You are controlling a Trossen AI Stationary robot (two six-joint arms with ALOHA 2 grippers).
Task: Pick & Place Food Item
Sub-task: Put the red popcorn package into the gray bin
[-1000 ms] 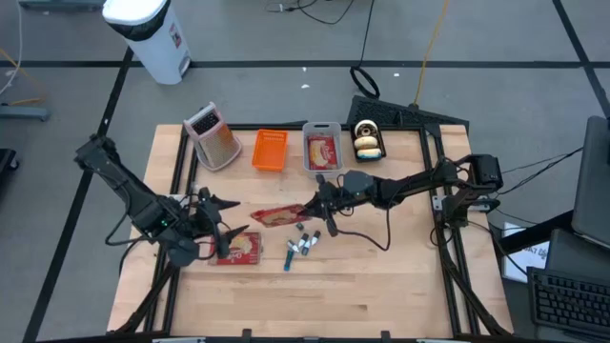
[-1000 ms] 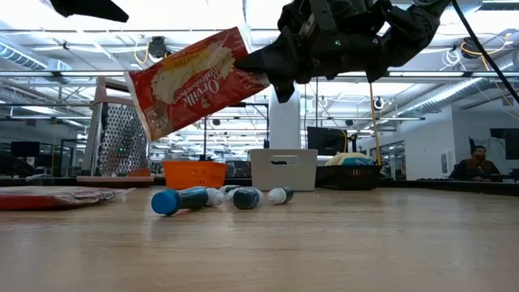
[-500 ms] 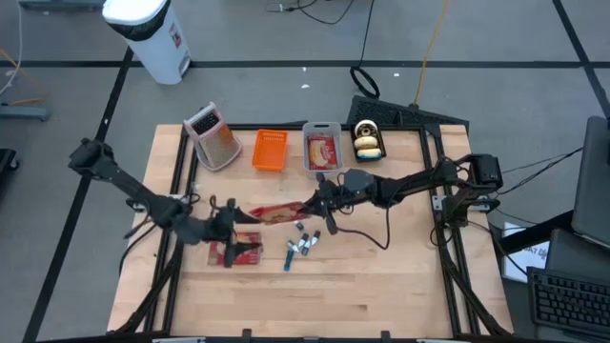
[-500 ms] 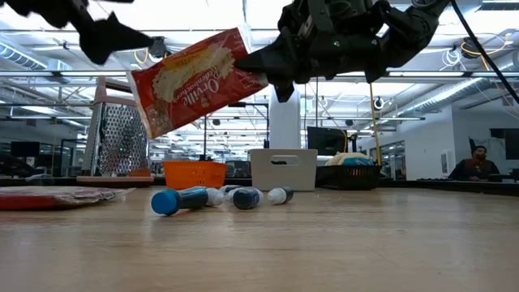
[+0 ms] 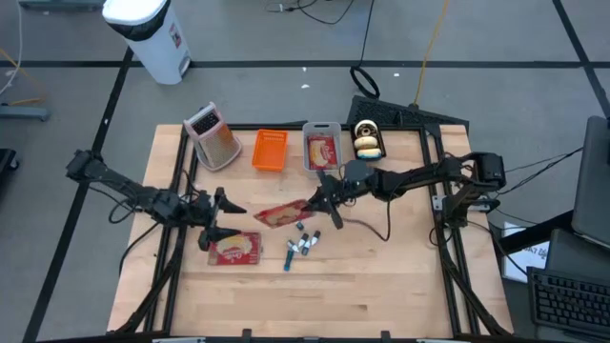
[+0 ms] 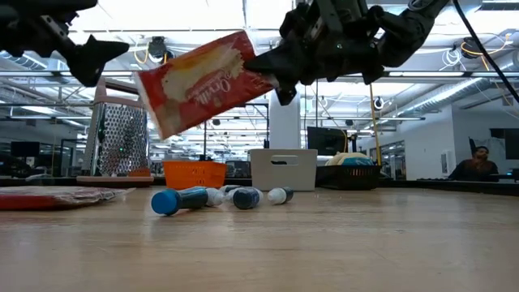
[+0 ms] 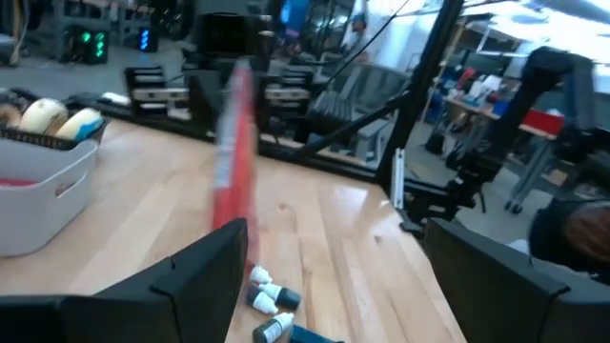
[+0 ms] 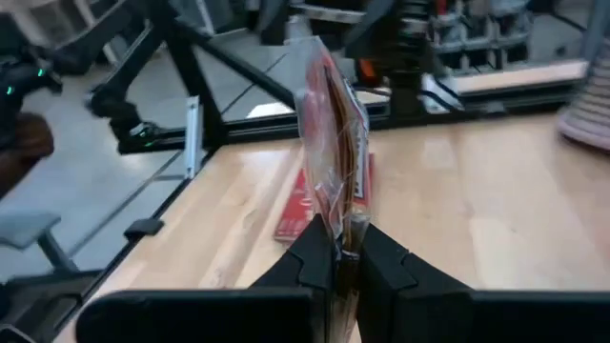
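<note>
High view: your right tool [image 5: 317, 205] is clamped on the red packet [image 5: 279, 213] above the counter [image 5: 381, 286]; left tool [image 5: 213, 217] gapes, empty.

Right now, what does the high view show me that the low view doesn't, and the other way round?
Only the high view shows the whole layout: the left tool open, above the flat red packet, and food in the gray bin.

Only the low view shows height: the red bag hangs tilted, well clear of the table and above the markers, with a person seated in the room behind.

Both show the right tool shut on the bag's edge, the grater and the orange basket.
</note>
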